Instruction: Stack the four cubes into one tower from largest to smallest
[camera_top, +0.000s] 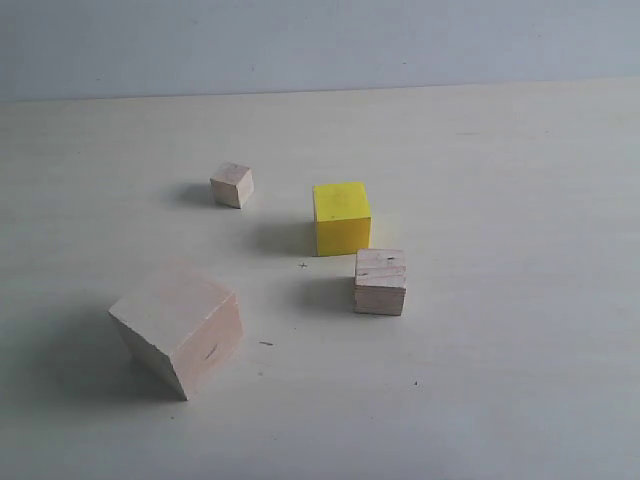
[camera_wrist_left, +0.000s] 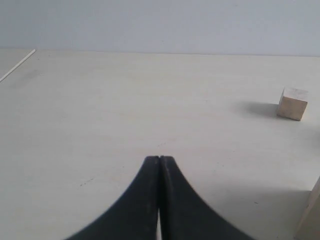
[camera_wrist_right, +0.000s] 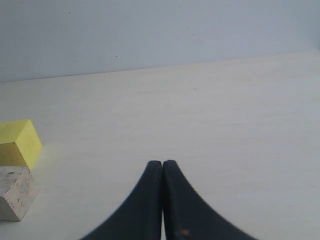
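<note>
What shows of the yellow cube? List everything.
The yellow cube is bright, evenly coloured and looks painted, with sharp edges. It sits flat and upright on the pale table, near the middle, with nothing stacked on it or gripping it. The speckled wood cube stands close beside it; contact cannot be told.

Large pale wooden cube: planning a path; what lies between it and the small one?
Only bare table, per the exterior view, between the large pale wooden cube and the small pale wooden cube.
</note>
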